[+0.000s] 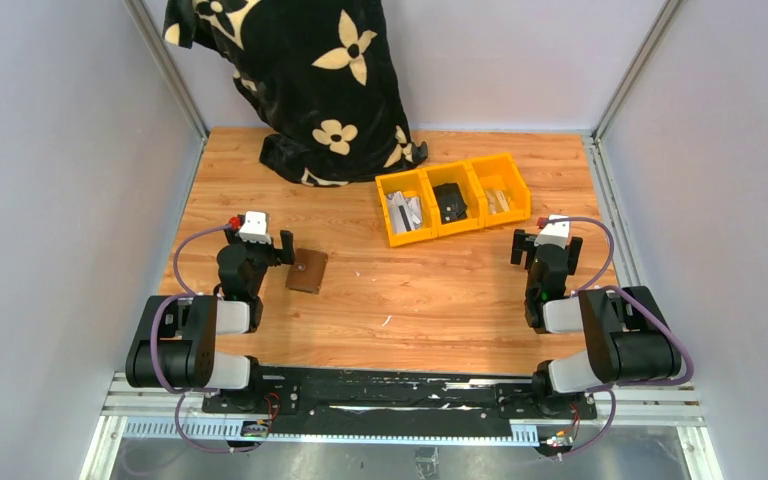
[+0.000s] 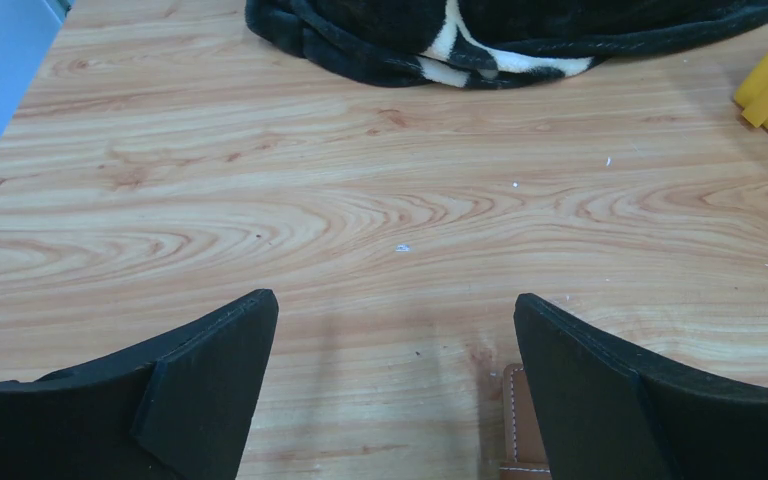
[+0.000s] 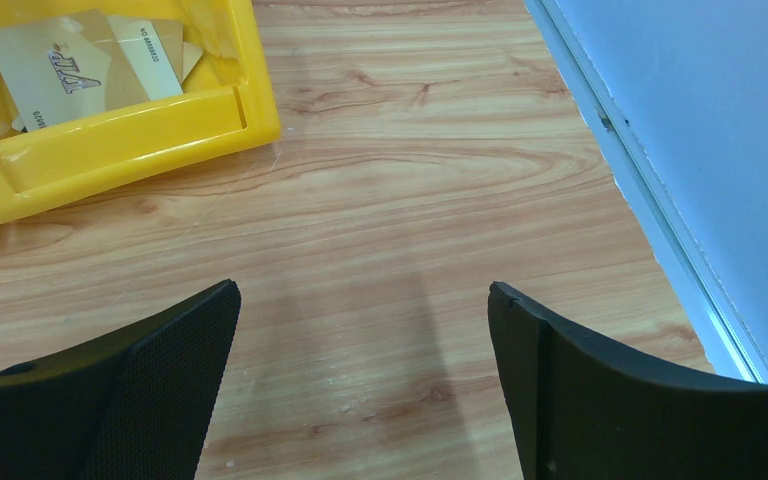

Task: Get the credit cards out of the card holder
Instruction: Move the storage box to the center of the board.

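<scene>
not started, i judge: the card holder lies closed near the desk's left edge, just beside my left gripper, spread wide, holding nothing. right gripper likewise, by the right edge. next: pin the holder and unfold it.

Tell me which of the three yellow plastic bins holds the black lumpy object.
The middle yellow plastic bin: the black lumpy object sits in it. The left bin holds silvery-white pieces, the right bin pale tan cards.
</scene>
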Motion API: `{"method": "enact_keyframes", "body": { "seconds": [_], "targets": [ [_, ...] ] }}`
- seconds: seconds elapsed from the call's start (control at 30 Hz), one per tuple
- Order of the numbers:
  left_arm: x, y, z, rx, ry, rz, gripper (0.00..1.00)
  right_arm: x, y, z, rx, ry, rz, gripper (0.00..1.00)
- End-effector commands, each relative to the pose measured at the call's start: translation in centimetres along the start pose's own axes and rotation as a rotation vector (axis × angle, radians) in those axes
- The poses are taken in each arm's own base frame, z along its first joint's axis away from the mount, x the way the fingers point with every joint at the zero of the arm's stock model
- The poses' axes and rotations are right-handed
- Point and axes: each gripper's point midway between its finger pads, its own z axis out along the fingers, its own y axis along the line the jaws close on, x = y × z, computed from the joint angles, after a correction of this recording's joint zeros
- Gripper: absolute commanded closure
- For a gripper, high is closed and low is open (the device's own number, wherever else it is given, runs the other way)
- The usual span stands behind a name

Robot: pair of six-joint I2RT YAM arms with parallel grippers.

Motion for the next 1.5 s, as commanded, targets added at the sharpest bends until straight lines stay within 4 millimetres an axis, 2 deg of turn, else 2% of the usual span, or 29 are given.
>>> {"method": "enact_keyframes", "body": {
  "seconds": [0.0,0.4,0.5,0.53,0.6,0.73,0.8,0.83,0.9,0.97,1.0,1.1,1.17,1.2,1.3,1.47],
  "targets": [
    [-1.1,0.0,0.3,0.0,-0.037,0.012,0.0,-0.3,-0.5,0.1,0.014,-0.015,0.009,0.03],
    [-1.2,0.0,0.3,0.002,-0.041,0.015,0.0,-0.2,-0.5,0.1,0.015,-0.013,0.008,0.03],
    [-1.5,-0.2,0.3,0.014,-0.025,0.02,0.0,-0.9,-0.6,-0.3,0.01,-0.03,0.01,0.03],
    [-2.4,0.0,0.5,0.01,-0.033,0.019,0.0,-1.5,-0.7,-0.4,0.014,-0.048,0.006,0.03],
    [-2.5,0.1,0.8,0.013,0.035,0.018,0.0,-2.4,-1.0,-1.0,0.049,-0.038,-0.006,0.03],
    [-5.2,0.2,1.2,0.043,0.107,0.059,0.0,-4.1,-1.2,-1.1,0.079,0.094,0.063,0.02],
    [-7.1,0.4,1.0,0.057,0.108,0.057,0.0,-6.5,-0.9,-1.1,0.066,0.074,0.136,0.02],
    [-7.7,0.3,0.8,0.074,0.117,0.054,0.0,-8.2,-0.8,-1.1,0.048,0.043,0.163,0.02],
    [-8.8,0.2,0.6,0.104,0.148,0.042,0.0,-10.8,-1.9,-2.1,0.096,-0.016,0.296,0.02],
    [-9.5,0.2,0.3,0.129,0.195,0.019,0.0,-12.0,-3.0,-2.8,0.148,-0.071,0.532,0.02],
    [-9.7,0.1,0.3,0.145,0.218,0.008,0.0,-12.7,-2.5,-3.0,0.094,-0.079,0.627,0.02],
    [-10.1,0.2,0.2,0.166,0.295,-0.016,0.0,-13.9,0.6,-3.2,-0.125,-0.047,0.714,0.02],
    [-9.9,0.5,0.3,0.157,0.34,-0.019,0.0,-14.4,3.2,-3.1,-0.27,0.0,0.644,0.02],
    [-10.2,0.7,0.4,0.148,0.345,-0.018,0.0,-13.7,4.4,-2.9,-0.314,0.052,0.594,0.02],
    [-9.9,1.1,0.3,0.131,0.385,-0.021,0.0,-12.4,7.2,-2.3,-0.352,0.231,0.421,0.02],
    [-8.6,1.0,-0.1,0.137,0.447,-0.027,0.0,-12.4,12.0,-1.4,-0.422,0.301,0.249,0.07]
  ]
}}
